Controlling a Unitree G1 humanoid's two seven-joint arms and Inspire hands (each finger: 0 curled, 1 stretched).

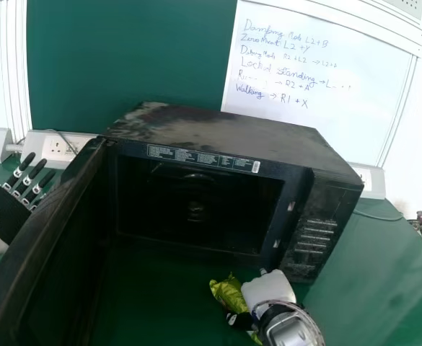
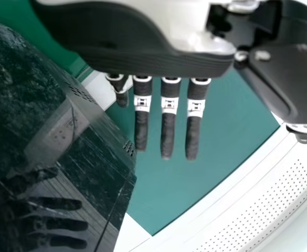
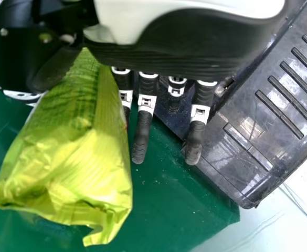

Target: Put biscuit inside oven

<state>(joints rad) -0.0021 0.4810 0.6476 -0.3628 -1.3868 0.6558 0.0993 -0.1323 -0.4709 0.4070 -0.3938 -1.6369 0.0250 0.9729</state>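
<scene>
Beyond the open door of the black oven point(image 1: 196, 209), at the far left, is my left hand point(image 1: 12, 213); its fingers are straight and it holds nothing. The left wrist view also shows this hand point(image 2: 168, 126). My right hand point(image 1: 270, 290) is low in front of the oven's right part, outside the cavity. It pinches the yellow-green biscuit packet point(image 1: 229, 294) between thumb and fingers. In the right wrist view the packet point(image 3: 69, 157) sticks out past the thumb side of the hand point(image 3: 143, 123), whose fingers are nearly straight. Part of the packet is hidden behind the hand.
The oven door point(image 1: 48, 234) stands wide open on the left, between my left hand and the cavity. A control panel point(image 1: 315, 234) forms the oven's right front. Behind the green table point(image 1: 373, 267) are wall sockets point(image 1: 60, 149) and a whiteboard point(image 1: 326, 94).
</scene>
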